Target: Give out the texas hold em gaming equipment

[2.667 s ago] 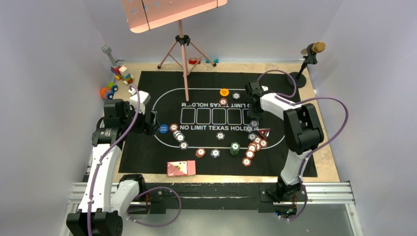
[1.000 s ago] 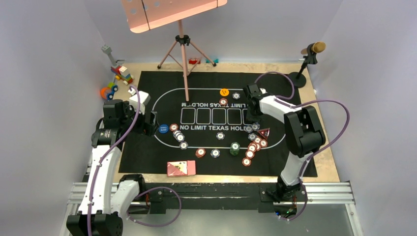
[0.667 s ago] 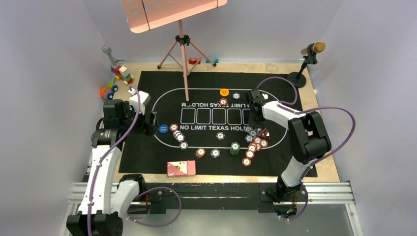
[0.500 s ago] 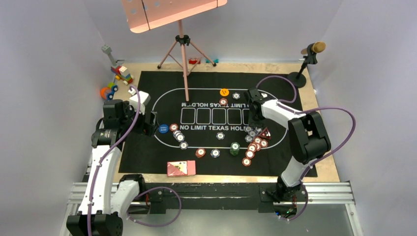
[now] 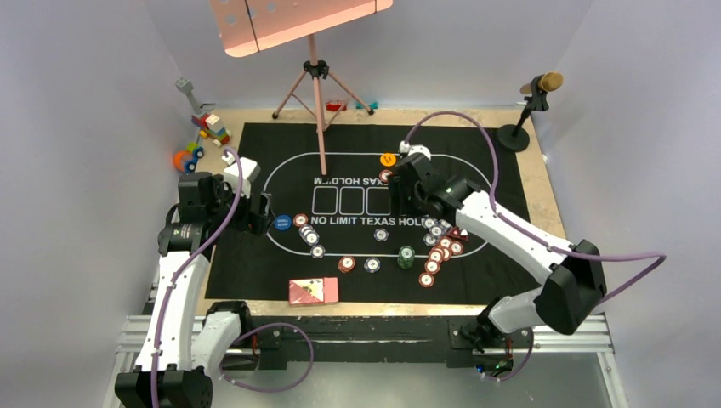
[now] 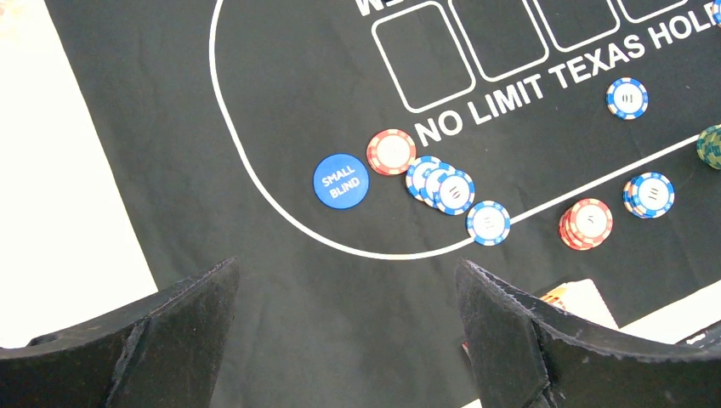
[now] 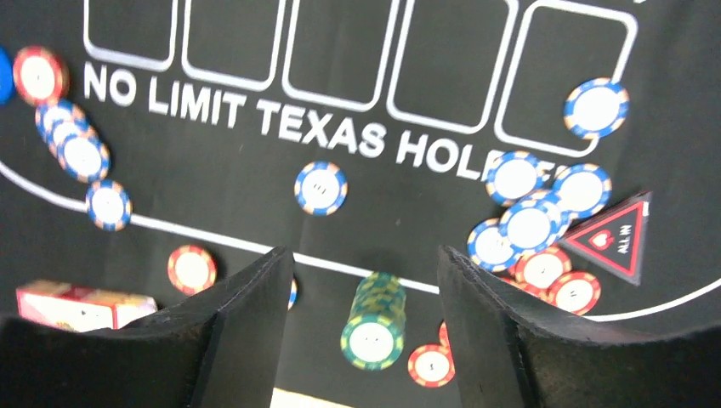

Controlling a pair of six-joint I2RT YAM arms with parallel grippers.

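Note:
Poker chips lie scattered on the black felt mat (image 5: 255, 272). A green chip stack (image 5: 405, 256) (image 7: 371, 327) stands near the front line. Red and grey-blue chips crowd together at the right (image 5: 439, 245) (image 7: 531, 229). The blue button disc (image 5: 282, 223) (image 6: 340, 180) lies left, beside a red chip (image 6: 391, 151). The orange disc (image 5: 388, 159) is far. The card box (image 5: 313, 291) lies near the front edge. My right gripper (image 5: 399, 204) (image 7: 364, 255) hovers open over the mat's middle, holding nothing. My left gripper (image 5: 260, 212) (image 6: 349, 272) stands wide open at the mat's left.
A red triangular marker (image 5: 457, 229) (image 7: 619, 238) sits by the right chip cluster. A pink music stand (image 5: 316, 85) rises at the back, its pole over the mat. Toy blocks (image 5: 204, 136) lie far left, a microphone stand (image 5: 531, 102) far right.
My right arm has swung left from the right chip cluster toward the mat's middle, and its jaws have opened. The left arm has not moved.

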